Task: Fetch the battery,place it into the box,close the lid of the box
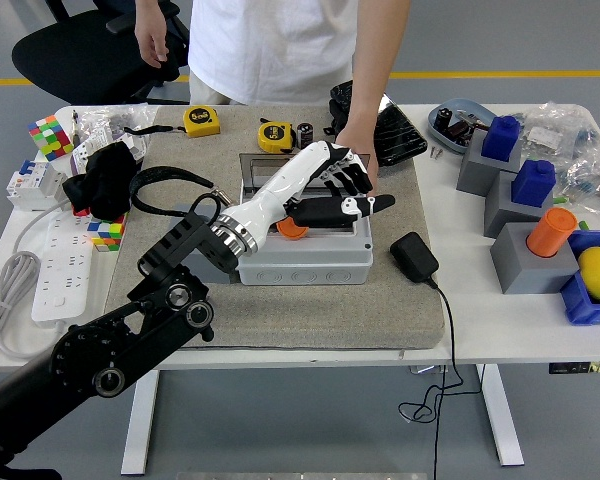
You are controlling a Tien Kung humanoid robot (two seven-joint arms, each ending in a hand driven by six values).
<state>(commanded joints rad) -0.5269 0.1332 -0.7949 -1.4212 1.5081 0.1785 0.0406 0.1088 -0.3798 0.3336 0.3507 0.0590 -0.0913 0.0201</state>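
A grey box (310, 262) sits on the grey mat, its clear lid (252, 168) lying back behind it. My left hand (348, 190), white with black fingers, hovers over the box's far right part with the fingers spread and nothing in them. An orange object (292, 230) lies inside the box under my wrist. A small dark battery (305, 135) stands beside the yellow tape measure (276, 134) behind the box. A person's hand (357, 148) rests at the box's far right rim, close to my fingertips.
A black charger (413, 256) with its cable lies right of the box. A black strap (165, 185) curls to the left. A second tape measure (201, 120), cubes (50, 135), a power strip (58, 270) and grey blocks with blue and orange caps (532, 240) ring the mat.
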